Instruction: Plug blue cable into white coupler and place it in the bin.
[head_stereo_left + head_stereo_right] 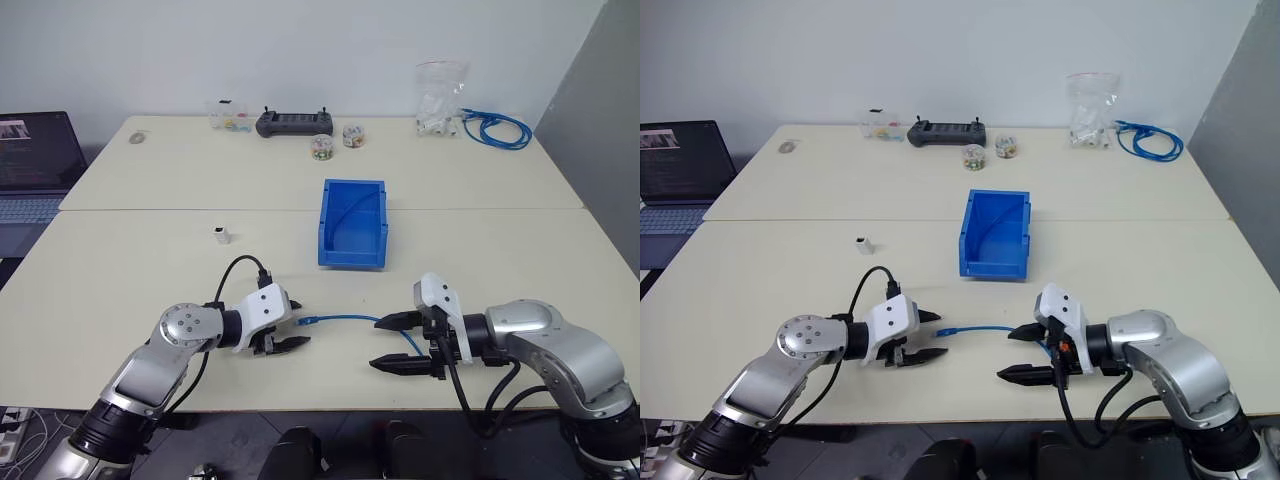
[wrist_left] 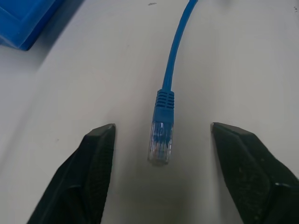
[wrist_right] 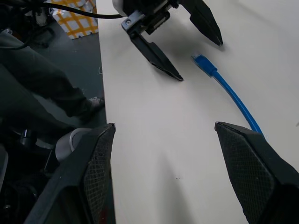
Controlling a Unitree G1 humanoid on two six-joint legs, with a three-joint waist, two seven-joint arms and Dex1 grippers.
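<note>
L gripper is closing around the blue cable plug, prob for pickup; R gripper is being kept wide, empty; white coupler is lying untouched.

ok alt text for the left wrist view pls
A blue cable lies on a pale table, its clear plug untouched between the two black fingers of the open left gripper. A corner of the bin shows.

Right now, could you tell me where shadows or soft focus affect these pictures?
Left wrist view: the blue cable plug is sharp, the left gripper's fingers soft, faint shadow under them. Right wrist view: its fingers look soft. Left eye view: the bin casts little shadow.
</note>
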